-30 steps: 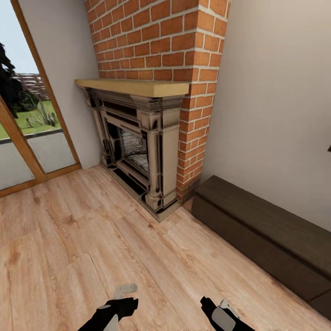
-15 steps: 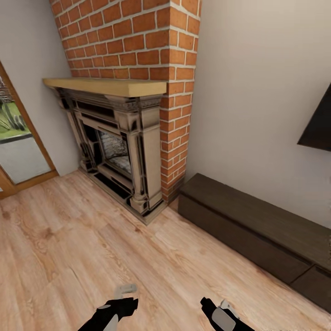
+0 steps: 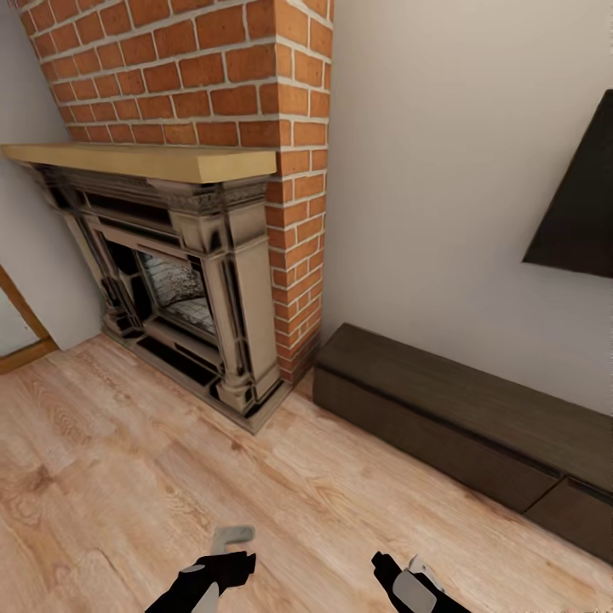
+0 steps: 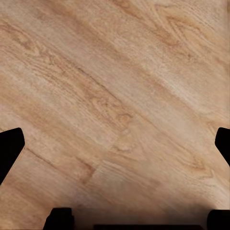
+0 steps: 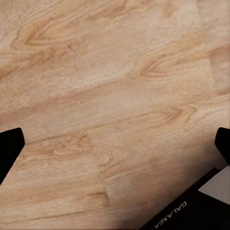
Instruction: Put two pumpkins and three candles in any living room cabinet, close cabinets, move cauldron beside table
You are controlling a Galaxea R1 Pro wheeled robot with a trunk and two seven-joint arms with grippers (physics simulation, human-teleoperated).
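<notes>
Hanging low and empty over the wood floor [image 3: 128,477], jaws spread wide, the left gripper [image 4: 115,143] and right gripper [image 5: 115,143] are waiting while the closed cabinet [image 3: 460,417] is lying at one o'clock

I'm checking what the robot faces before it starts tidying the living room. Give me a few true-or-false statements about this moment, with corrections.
1. The cabinet stands against the wall, on the right of the brick fireplace in the head view. True.
2. A pumpkin sits on top of the cabinet. False: its top is bare.
3. Both wrist views look down on the wooden floor. True.
4. The left gripper holds a candle. False: its fingers are spread with nothing between them.
5. The right gripper is open and empty. True.
</notes>
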